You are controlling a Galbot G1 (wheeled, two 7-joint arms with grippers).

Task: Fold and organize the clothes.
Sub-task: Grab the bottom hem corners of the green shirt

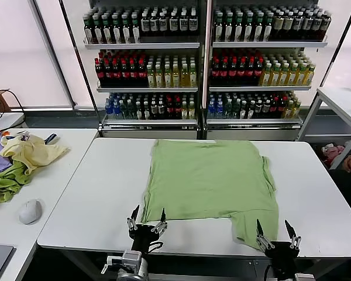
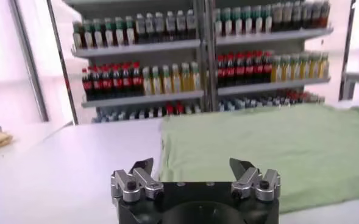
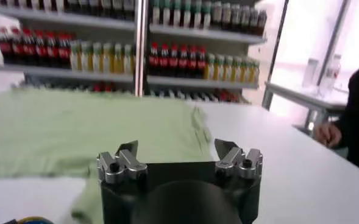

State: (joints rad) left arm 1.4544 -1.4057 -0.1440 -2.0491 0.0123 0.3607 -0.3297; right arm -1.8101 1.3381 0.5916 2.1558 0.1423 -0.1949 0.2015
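Observation:
The light green shirt [image 1: 213, 178] lies spread flat on the white table [image 1: 316, 199], plain side up; no collar, buttons or graphic show. One sleeve hangs toward the front right edge [image 1: 257, 225]. My left gripper [image 1: 148, 218] is open and empty at the shirt's front left corner, just off the cloth. My right gripper [image 1: 276, 229] is open and empty at the front right, beside the sleeve. The shirt shows ahead of the open left gripper [image 2: 192, 165] in the left wrist view [image 2: 270, 146], and ahead of the open right gripper [image 3: 177, 148] in the right wrist view [image 3: 75, 122].
A side table on the left [image 1: 64, 170] carries a pale yellow garment [image 1: 32, 153], darker green and purple garments [image 1: 3, 175] and a grey mouse [image 1: 30, 211]. Drink shelves [image 1: 205, 58] stand behind the table. A person [image 3: 350, 115] stands at the right.

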